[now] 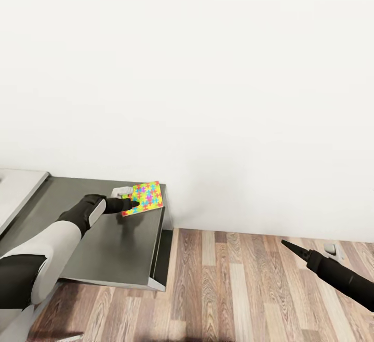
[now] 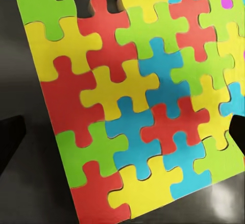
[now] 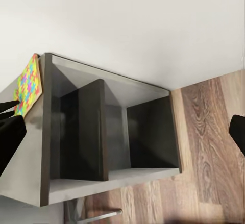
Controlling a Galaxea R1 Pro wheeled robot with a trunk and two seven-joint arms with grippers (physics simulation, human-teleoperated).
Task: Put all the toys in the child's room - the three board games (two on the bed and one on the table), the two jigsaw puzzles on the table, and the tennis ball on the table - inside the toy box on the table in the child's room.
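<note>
Left claw (image 1: pixel 136 204) at corner-set jigsaw puzzle (image 1: pixel 143 198).

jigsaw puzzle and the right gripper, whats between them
Head view: past the jigsaw puzzle, the dark grey shelf top ends, then bare wood floor up to the right gripper.

The left arm (image 1: pixel 57 238) reaches forward, elbow bent, its left gripper (image 1: pixel 132 204) low with dark fingertips spread apart. The right arm (image 1: pixel 343 279) extends at the side, its right gripper (image 1: pixel 290 246) pointing inward, fingers (image 3: pixel 11 132) parted.
</note>
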